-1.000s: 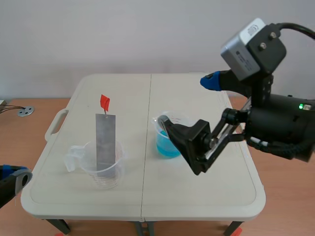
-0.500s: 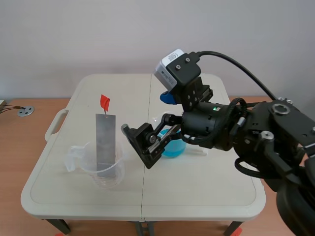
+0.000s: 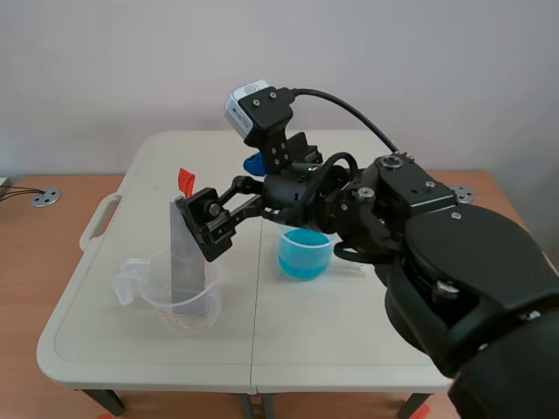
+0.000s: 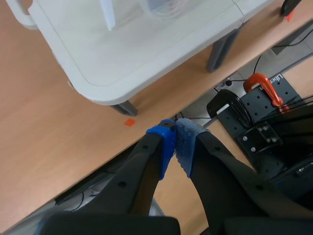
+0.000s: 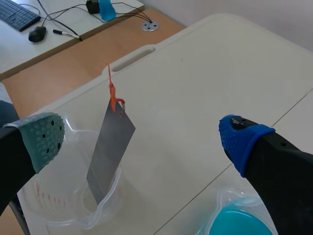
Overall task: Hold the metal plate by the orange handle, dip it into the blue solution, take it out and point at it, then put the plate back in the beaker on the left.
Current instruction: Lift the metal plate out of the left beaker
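Scene view: one metal plate, two beakers, right pincer released, left pincer clenched

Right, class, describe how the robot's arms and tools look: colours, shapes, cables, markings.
The right arm is black with bulky rounded joints, a small green light and a silver-grey camera box with a black cable. The right tool has thick black fingers, a grey-green dotted pad and a blue pad. The left tool is black with blue pads.

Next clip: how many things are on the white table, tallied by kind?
Beakers: 2 (clear beaker, beaker of blue solution)
Metal plates: 1 (metal plate with orange handle, standing in the clear beaker)
Total: 3
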Tool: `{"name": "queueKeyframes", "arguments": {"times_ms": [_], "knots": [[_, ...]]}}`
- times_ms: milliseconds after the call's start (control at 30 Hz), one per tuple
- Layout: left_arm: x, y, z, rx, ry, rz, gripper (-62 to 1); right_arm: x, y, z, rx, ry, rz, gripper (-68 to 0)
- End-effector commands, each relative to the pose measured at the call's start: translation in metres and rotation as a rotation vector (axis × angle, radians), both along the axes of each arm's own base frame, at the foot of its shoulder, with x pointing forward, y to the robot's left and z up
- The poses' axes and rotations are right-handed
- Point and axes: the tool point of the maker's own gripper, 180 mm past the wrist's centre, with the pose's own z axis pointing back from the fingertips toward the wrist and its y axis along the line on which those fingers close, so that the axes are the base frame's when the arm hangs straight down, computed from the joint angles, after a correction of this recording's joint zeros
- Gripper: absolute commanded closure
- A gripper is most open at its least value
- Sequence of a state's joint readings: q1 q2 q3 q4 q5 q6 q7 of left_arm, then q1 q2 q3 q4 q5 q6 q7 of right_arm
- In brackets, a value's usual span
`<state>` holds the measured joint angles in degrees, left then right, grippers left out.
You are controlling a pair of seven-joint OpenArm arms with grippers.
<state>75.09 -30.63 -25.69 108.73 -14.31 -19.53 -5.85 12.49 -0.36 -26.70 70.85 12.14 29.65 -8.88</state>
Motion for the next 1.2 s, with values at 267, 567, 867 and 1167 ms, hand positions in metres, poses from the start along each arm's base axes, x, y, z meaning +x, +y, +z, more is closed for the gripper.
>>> {"name": "queueKeyframes", "arguments": {"times_ms": [267,567,867,1167], "knots": [[0.0,-0.001,0.002,0.001,-0.007,-0.007,-1.5,0.009,0.033,0.018,0.028,-0.04,0.046,-66.3],[0.0,-0.001,0.002,0.0,-0.008,-0.007,-1.5,-0.003,0.06,0.011,0.031,-0.049,0.113,-66.3],[0.0,-0.001,0.001,0.005,-0.003,-0.007,-1.5,-0.005,0.062,0.01,0.031,-0.05,0.115,-64.6],[-0.002,0.0,-0.001,0.025,0.001,-0.024,-1.5,-0.005,0.062,0.01,0.032,-0.05,0.115,-42.3]]}}
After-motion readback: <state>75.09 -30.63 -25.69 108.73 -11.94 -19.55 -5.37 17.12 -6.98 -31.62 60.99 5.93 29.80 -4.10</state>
